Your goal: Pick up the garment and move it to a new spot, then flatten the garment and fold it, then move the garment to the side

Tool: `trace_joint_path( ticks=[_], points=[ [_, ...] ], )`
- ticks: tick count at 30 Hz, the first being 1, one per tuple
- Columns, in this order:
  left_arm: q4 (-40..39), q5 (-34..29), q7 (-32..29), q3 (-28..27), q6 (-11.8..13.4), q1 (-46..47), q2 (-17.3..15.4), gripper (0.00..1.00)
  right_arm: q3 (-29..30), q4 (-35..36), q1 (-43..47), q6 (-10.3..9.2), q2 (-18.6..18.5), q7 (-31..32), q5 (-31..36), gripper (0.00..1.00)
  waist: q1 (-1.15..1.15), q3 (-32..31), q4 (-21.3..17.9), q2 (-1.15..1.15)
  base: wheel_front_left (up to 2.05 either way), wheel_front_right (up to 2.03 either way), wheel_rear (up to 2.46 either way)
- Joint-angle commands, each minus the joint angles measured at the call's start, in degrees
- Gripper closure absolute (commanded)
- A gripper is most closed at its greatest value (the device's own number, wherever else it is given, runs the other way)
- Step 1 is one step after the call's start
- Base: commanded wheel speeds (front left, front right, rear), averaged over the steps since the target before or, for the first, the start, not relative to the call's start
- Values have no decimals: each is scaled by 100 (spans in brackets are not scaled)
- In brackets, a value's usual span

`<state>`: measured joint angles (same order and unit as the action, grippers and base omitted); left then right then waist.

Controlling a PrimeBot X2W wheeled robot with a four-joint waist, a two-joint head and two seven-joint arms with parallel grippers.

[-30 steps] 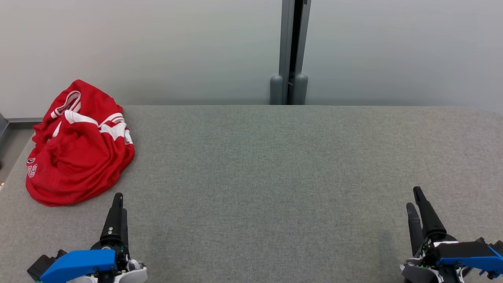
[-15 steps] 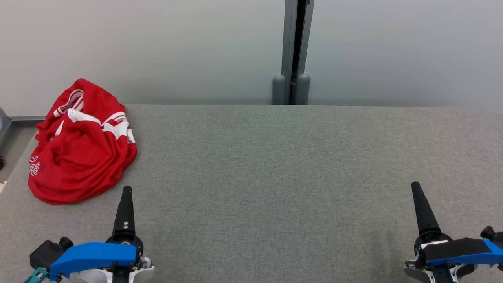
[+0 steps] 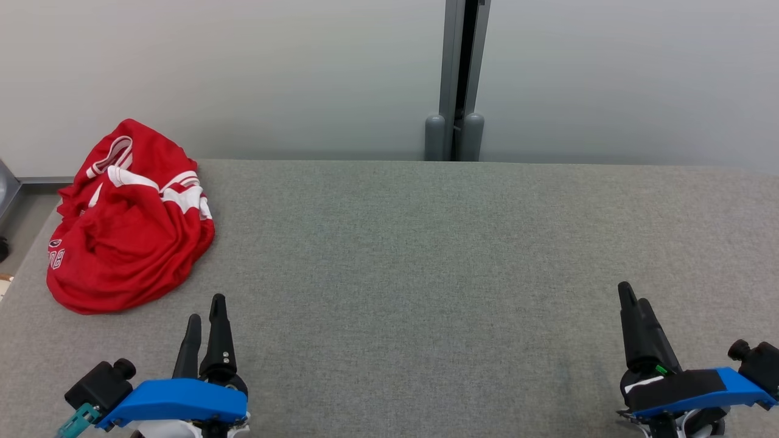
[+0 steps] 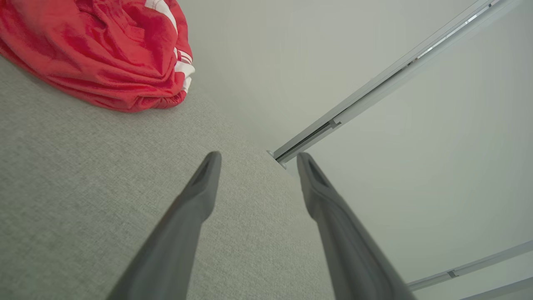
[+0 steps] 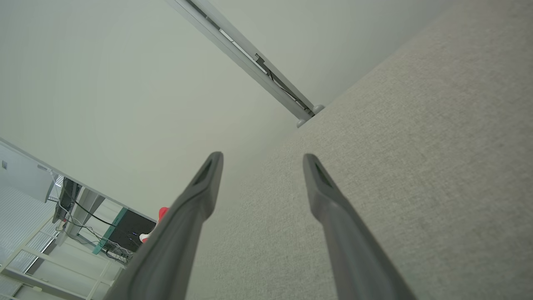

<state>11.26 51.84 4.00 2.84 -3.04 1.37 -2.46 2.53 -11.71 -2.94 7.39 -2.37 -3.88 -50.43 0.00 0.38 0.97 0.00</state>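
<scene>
Rolled slightly, left hand [image 3: 206,307] and right hand [image 3: 633,295] gape empty; the crumpled garment [image 3: 128,225] lies untouched, every step remaining.

The garment [image 3: 128,231] lies bunched, so its folds hide its cut and most of the white print at its left hem, which is unreadable. The left wrist view crops it at the top and left edges; in the right wrist view a small red-and-white scrap peeks beside 1 finger [image 5: 200,196]. The head view's bottom edge cuts off the left gripper [image 3: 206,308] and right gripper [image 3: 632,295] at their blue housings, and the right one's 2 fingers overlap, hiding the gap between its jaws. The worktop [image 3: 426,243] runs out at the bottom and right edges. A dark thing [image 3: 3,249] at the left edge is too cropped to name
</scene>
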Motion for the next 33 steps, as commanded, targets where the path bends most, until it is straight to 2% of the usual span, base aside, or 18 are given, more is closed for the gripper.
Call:
trace_joint_path(
  ticks=[1,15,33],
  points=[
    [-47,-238,61,43,26,49,-42,0,-19,56,19,9,-38,-70,229,0,0,0,3,0,0,0,0],
    [149,-1296,293,208,80,-12,-45,0,-144,-170,16,10,-45,-302,1339,0,0,-1,35,0,0,0,0],
    [539,-2252,569,420,122,-43,-48,0,-316,-460,7,12,-54,-579,2717,0,0,-2,68,0,0,0,0]
  ],
)
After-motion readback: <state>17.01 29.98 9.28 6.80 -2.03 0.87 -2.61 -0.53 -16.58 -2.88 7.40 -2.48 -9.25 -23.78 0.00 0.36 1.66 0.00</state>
